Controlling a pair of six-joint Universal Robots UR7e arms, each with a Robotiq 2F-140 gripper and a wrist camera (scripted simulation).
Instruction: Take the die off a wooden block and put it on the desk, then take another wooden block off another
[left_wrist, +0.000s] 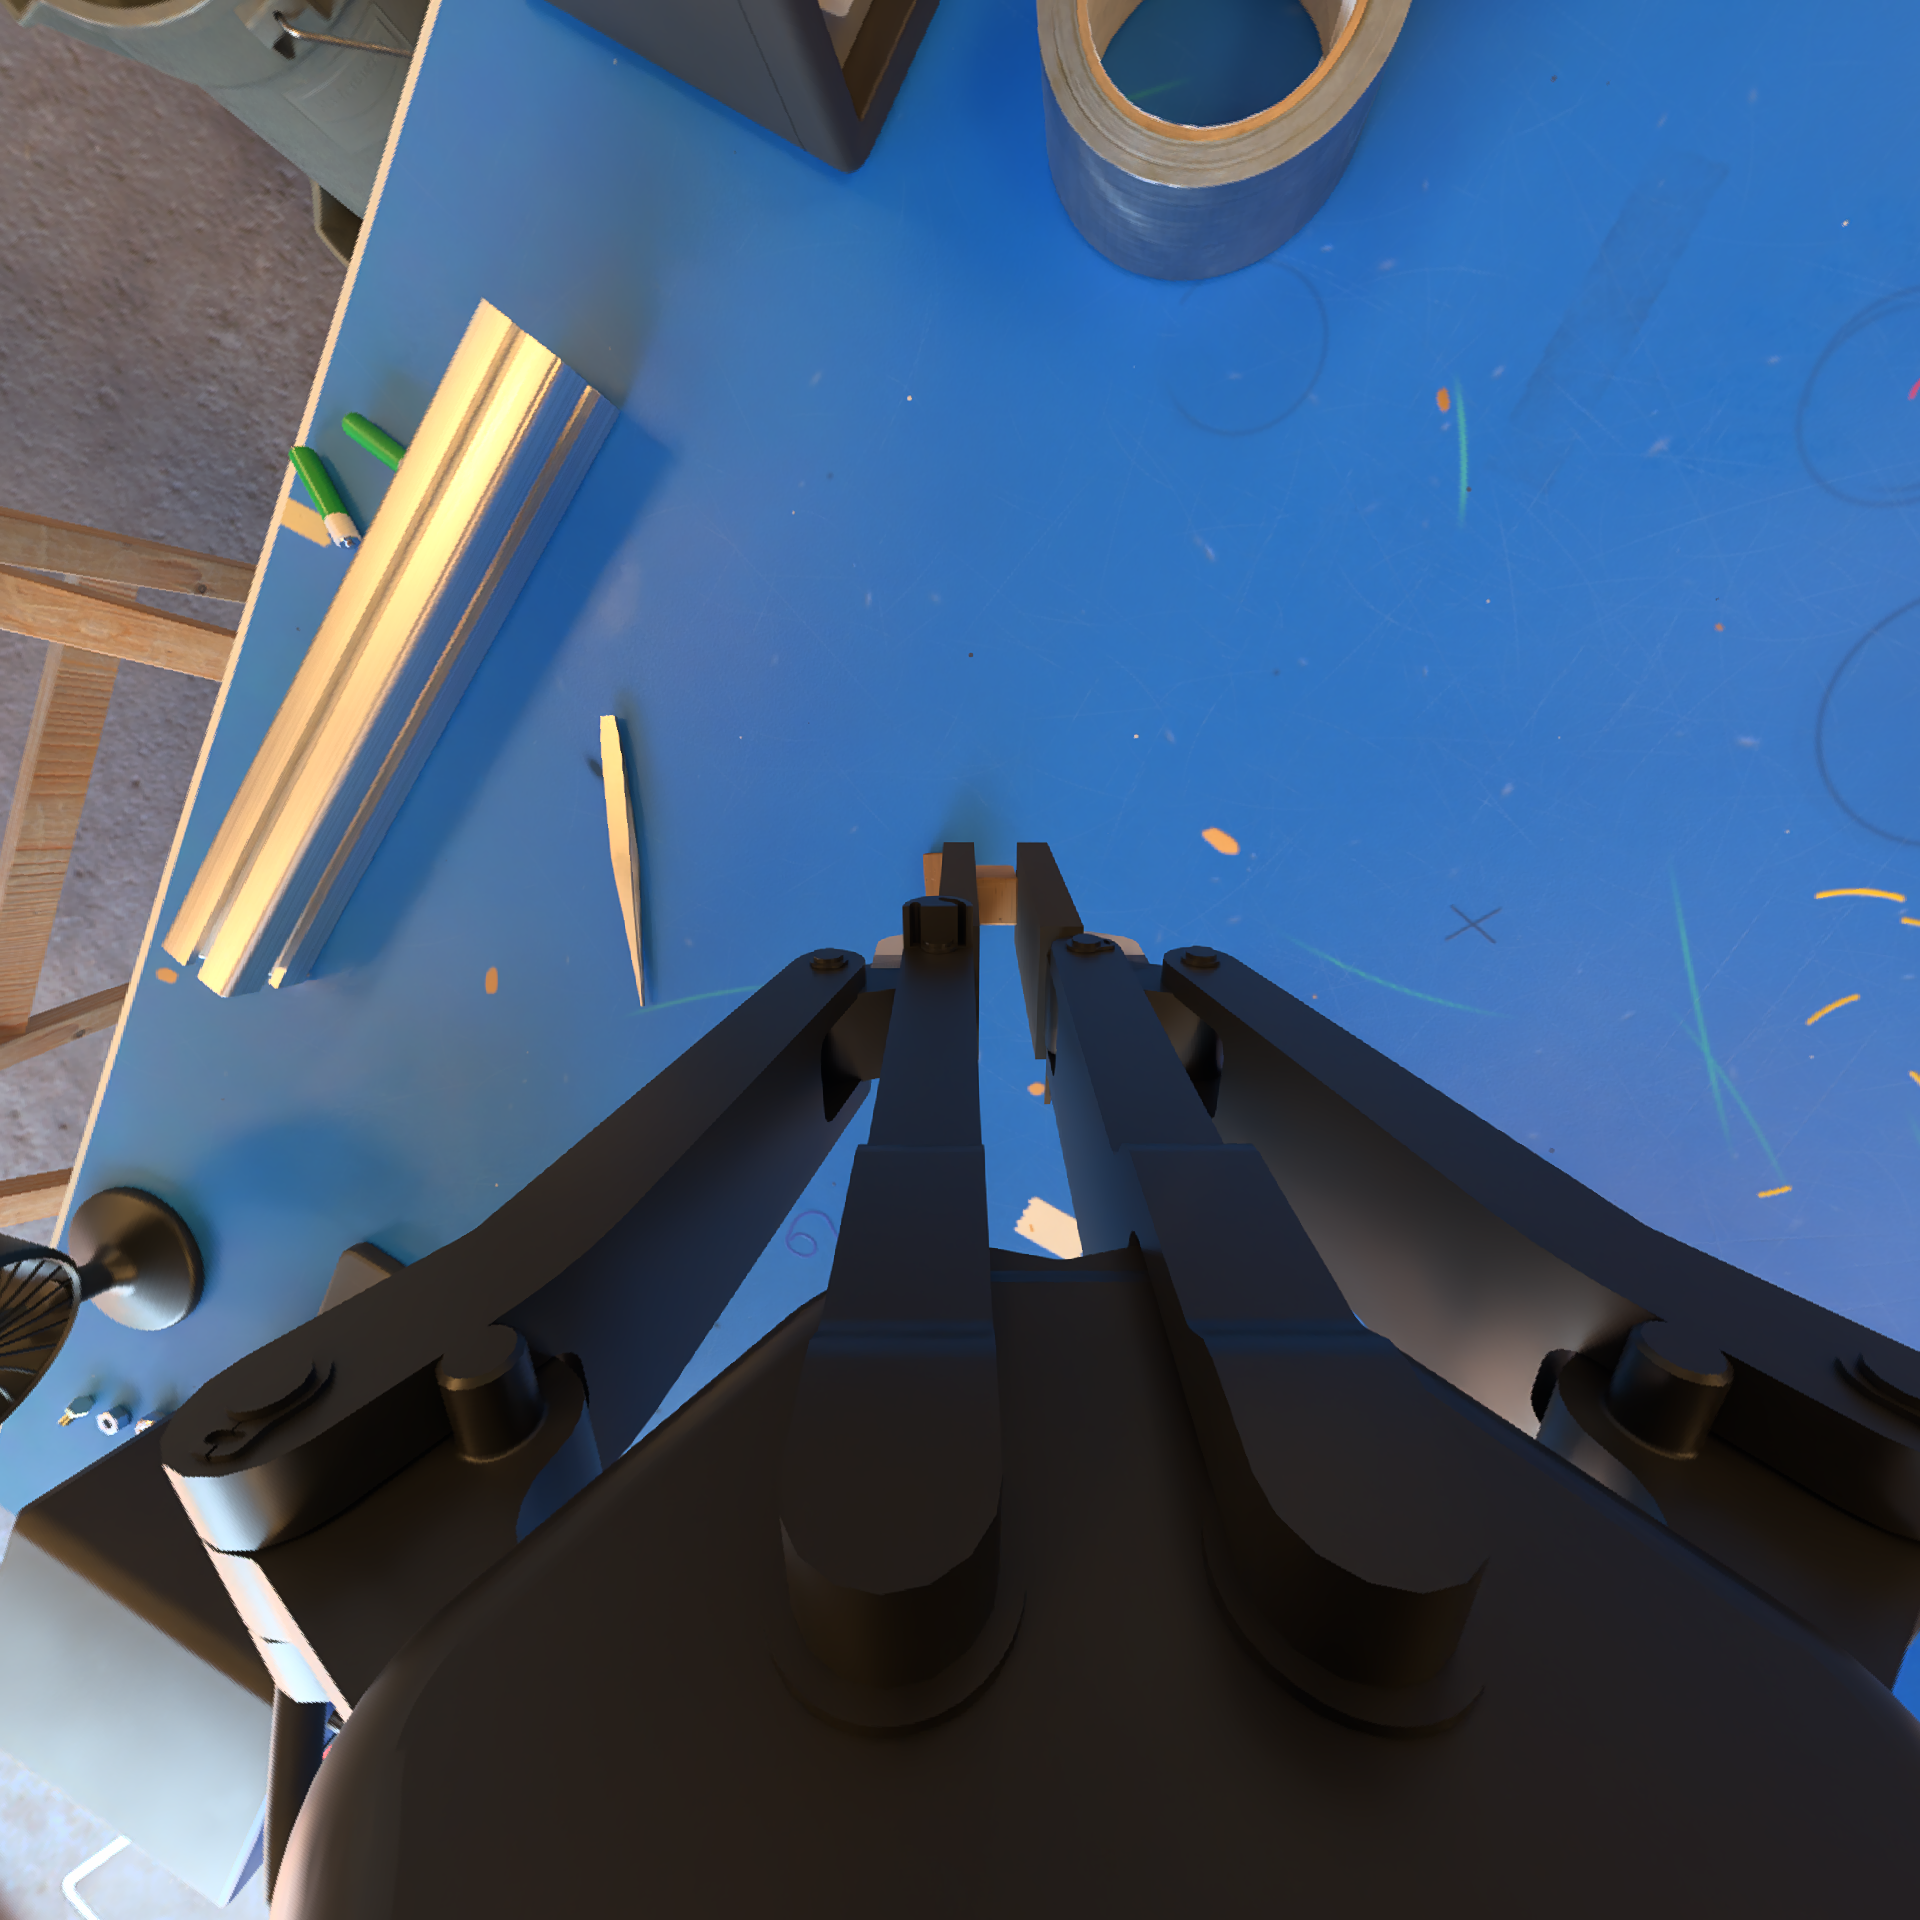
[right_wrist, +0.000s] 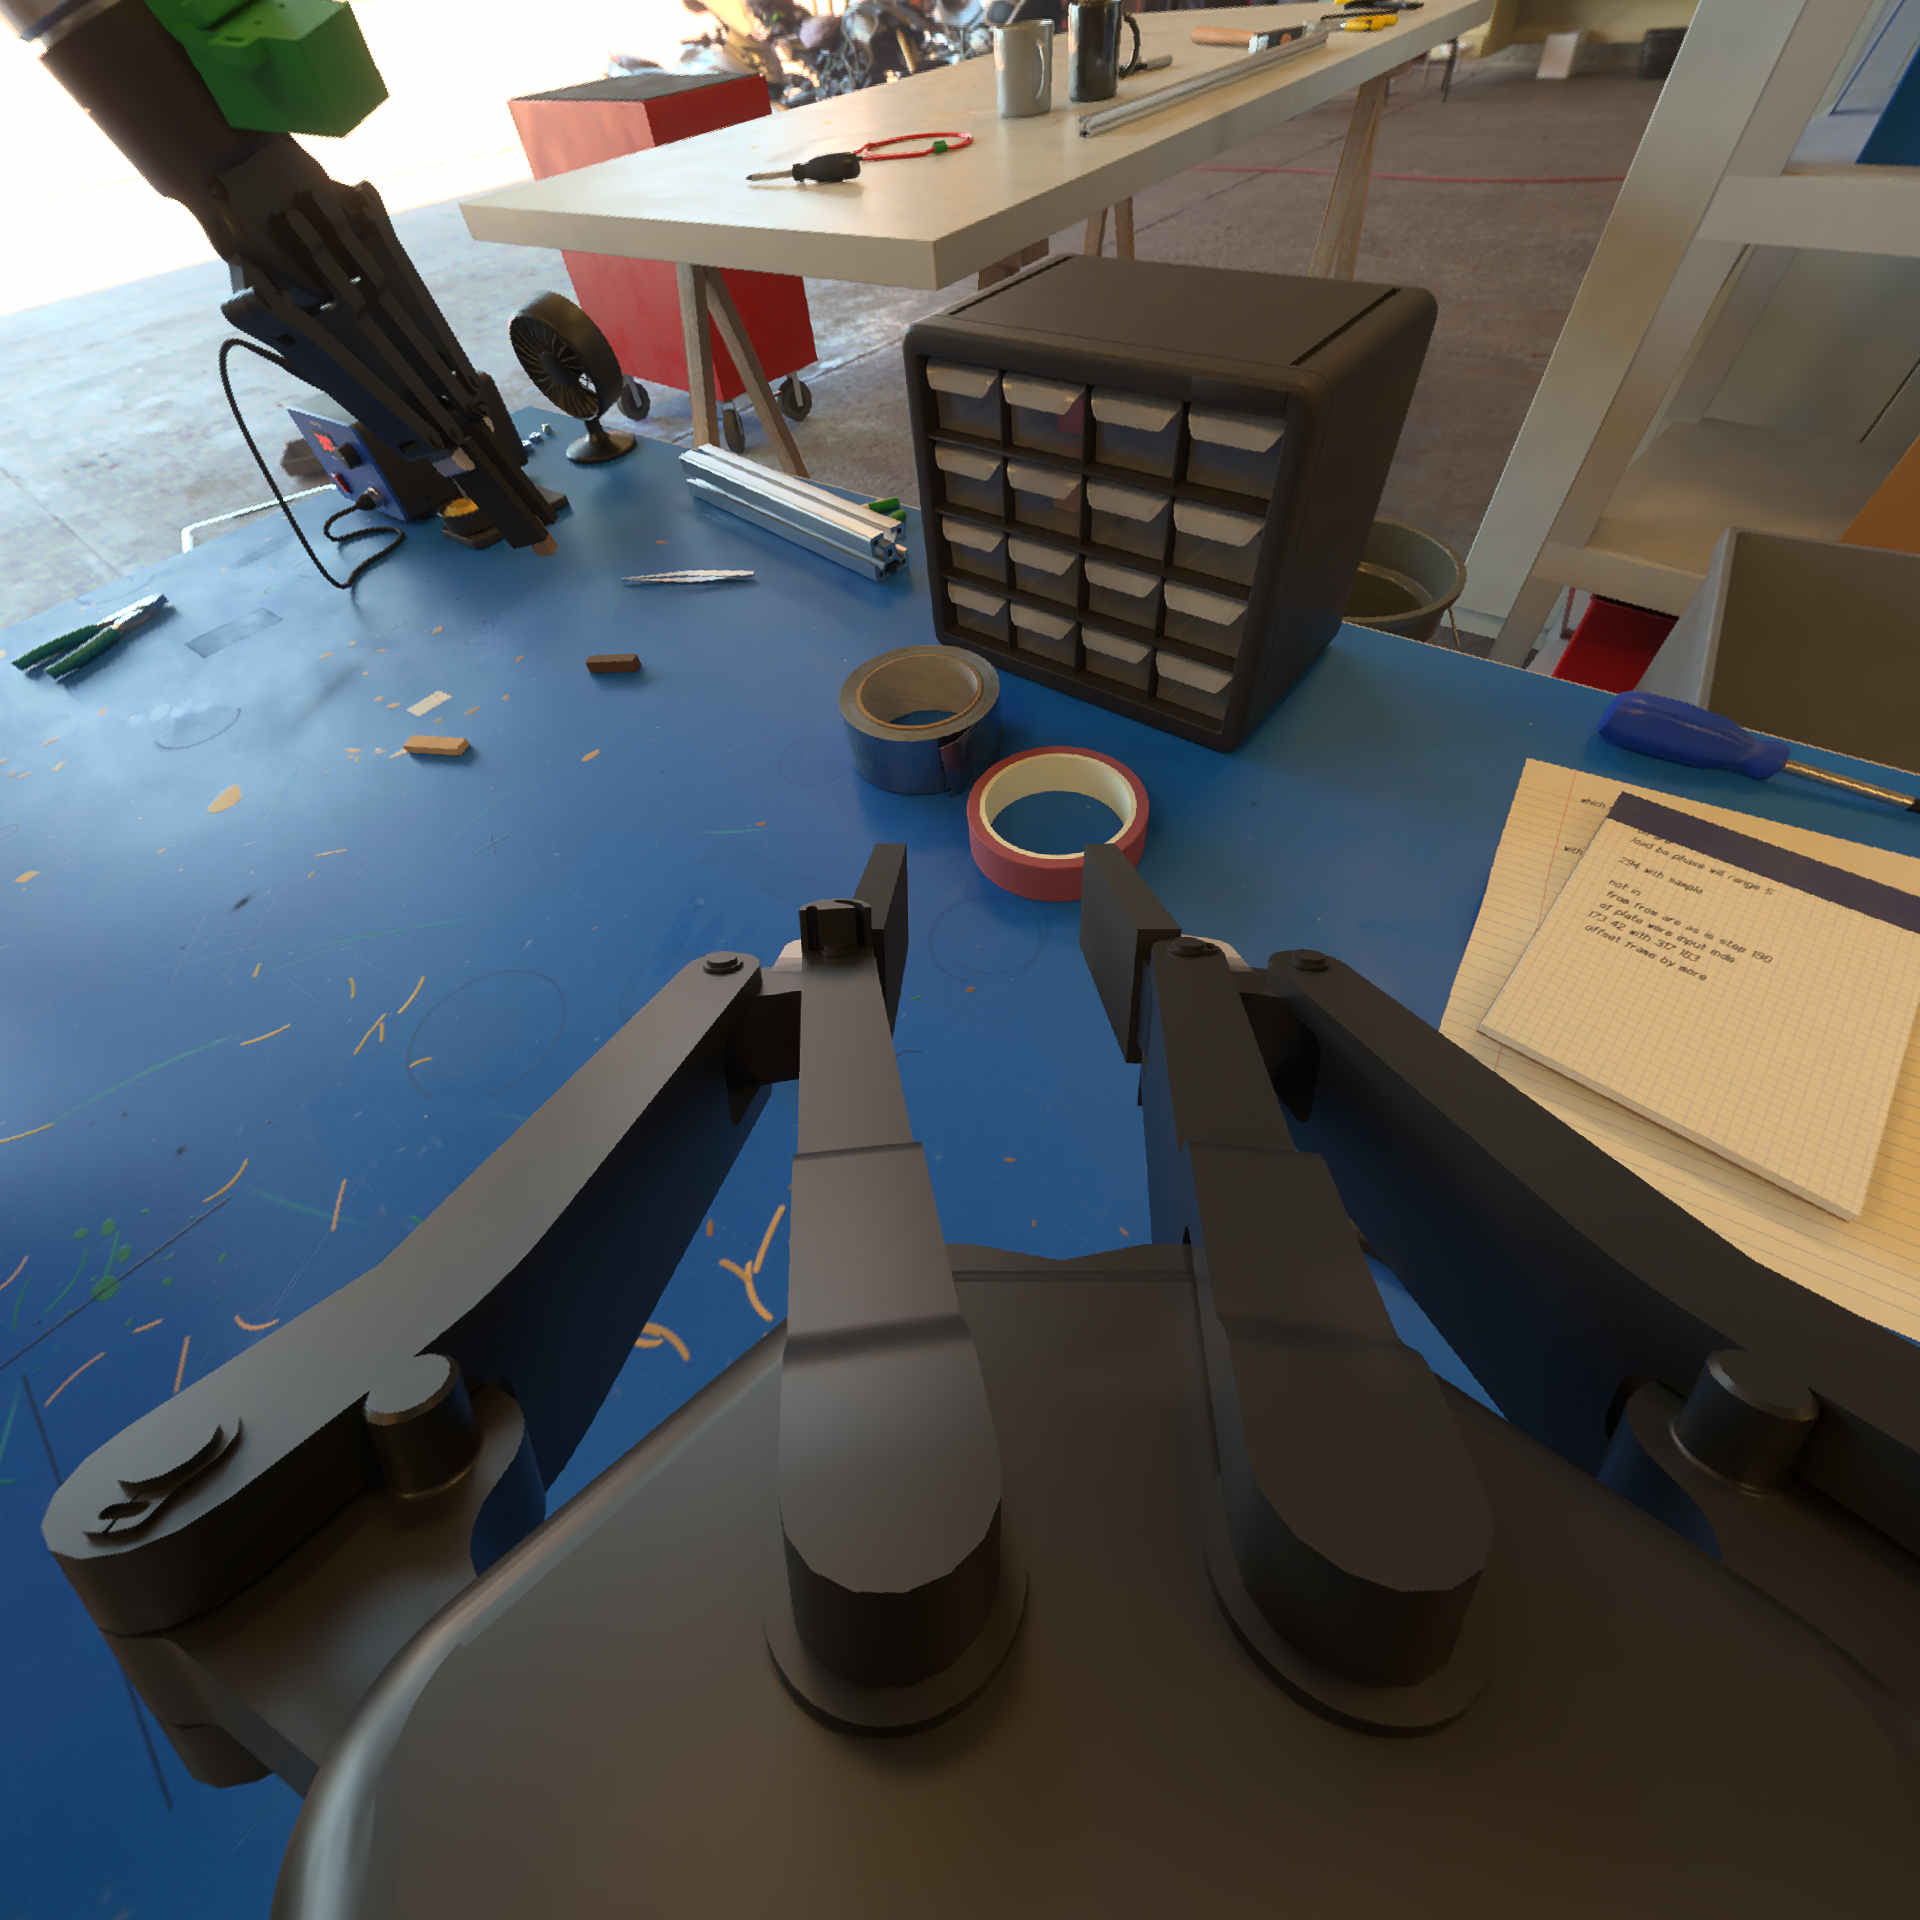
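Observation:
My left gripper (left_wrist: 995, 854) is shut on a small light wooden block (left_wrist: 997, 896), which shows between its fingertips close to the blue desk (left_wrist: 1143, 582). In the right wrist view that gripper (right_wrist: 535, 532) stands at the far left of the desk with a brownish bit at its tip. A dark brown block (right_wrist: 613, 663), a light wooden block (right_wrist: 436, 745) and a small white piece (right_wrist: 428, 703) lie apart on the desk. I cannot tell which thing is the die. My right gripper (right_wrist: 992, 873) is open and empty above the desk, just before a red tape roll (right_wrist: 1058, 821).
A grey-blue tape roll (right_wrist: 920, 717), also in the left wrist view (left_wrist: 1195, 156), and a black drawer cabinet (right_wrist: 1143, 499) stand behind. An aluminium profile (left_wrist: 395, 644), tweezers (left_wrist: 623, 852), a fan (right_wrist: 566, 364), pliers (right_wrist: 88, 639), a notepad (right_wrist: 1714, 997) and a blue screwdriver (right_wrist: 1694, 732) lie around.

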